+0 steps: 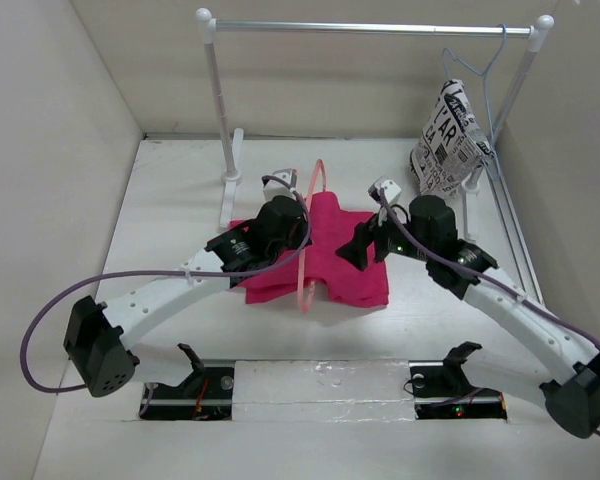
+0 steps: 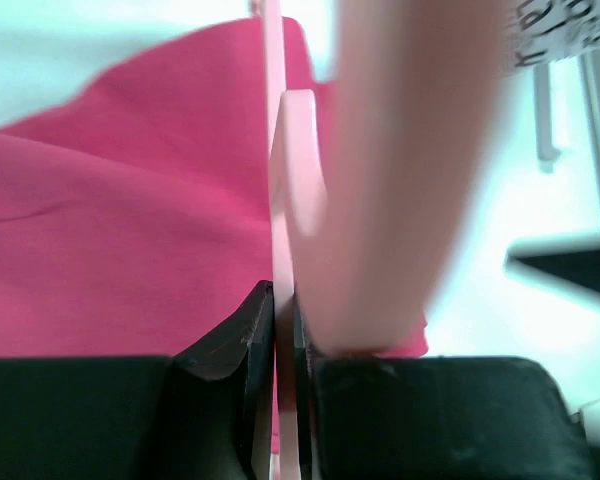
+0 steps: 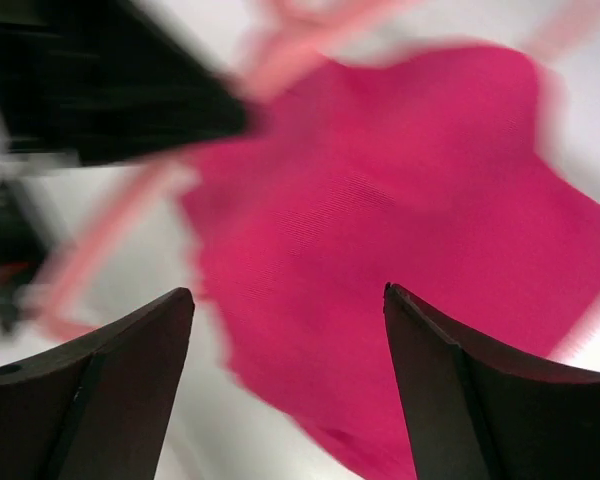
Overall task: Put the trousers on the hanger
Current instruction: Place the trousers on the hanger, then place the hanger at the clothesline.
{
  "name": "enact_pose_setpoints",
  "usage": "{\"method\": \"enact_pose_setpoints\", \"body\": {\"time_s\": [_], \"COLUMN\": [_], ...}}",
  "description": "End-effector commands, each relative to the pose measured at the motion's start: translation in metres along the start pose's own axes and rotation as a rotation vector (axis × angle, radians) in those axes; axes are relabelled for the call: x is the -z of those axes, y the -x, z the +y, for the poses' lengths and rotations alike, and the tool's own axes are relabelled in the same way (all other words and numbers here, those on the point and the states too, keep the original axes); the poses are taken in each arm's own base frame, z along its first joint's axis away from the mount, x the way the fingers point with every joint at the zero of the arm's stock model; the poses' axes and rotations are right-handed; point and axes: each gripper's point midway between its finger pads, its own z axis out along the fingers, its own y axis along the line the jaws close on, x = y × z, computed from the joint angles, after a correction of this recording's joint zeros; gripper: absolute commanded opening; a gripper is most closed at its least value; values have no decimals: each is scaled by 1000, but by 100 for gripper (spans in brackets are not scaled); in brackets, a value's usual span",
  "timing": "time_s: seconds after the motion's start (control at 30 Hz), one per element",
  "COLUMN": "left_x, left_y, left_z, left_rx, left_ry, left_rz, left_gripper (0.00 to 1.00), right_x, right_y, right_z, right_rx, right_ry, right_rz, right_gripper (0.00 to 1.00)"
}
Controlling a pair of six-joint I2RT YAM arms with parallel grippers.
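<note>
The magenta-pink trousers point(image 1: 345, 255) lie crumpled on the white table in the middle. The salmon-pink hanger point(image 1: 304, 262) stands on edge across their left part, its hook point(image 1: 317, 172) pointing away. My left gripper point(image 1: 292, 215) is shut on the hanger's thin frame; in the left wrist view the gripper point(image 2: 285, 305) pinches the frame, with the hanger point(image 2: 400, 150) blurred close up over the trousers point(image 2: 130, 240). My right gripper point(image 1: 357, 247) is open and empty over the trousers' right side; in its wrist view the gripper point(image 3: 290, 300) hovers above the trousers point(image 3: 400, 190), the hanger point(image 3: 110, 230) blurred at left.
A white clothes rail point(image 1: 370, 28) stands at the back. A thin light-blue wire hanger point(image 1: 485, 75) hangs from its right end with a white garment with black lettering point(image 1: 448, 140). Walls close in the table on the left, back and right.
</note>
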Motion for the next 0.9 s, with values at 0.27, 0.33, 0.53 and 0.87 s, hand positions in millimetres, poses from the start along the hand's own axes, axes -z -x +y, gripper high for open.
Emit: {"method": "enact_pose_setpoints", "body": {"time_s": [0.27,0.33,0.53,0.87], "left_x": [59,67,89,103], "left_y": [110,121,153,173], "left_z": [-56,-60,-74,-77], "left_rx": [81,92,108,115], "left_ry": [-137,-149,-193,-212], "left_rz": [-225,-246,-311,-380], "left_gripper": [0,0,0,0], "right_x": [-8,-21,-23,2], "right_y": [89,87,110,126], "right_z": [126,131,165,158], "right_rx": [-273,-276,-320,-286], "right_ry": [380,391,530,435], "right_rz": [-286,-250,-313,-331], "right_gripper": [89,89,90,84]}}
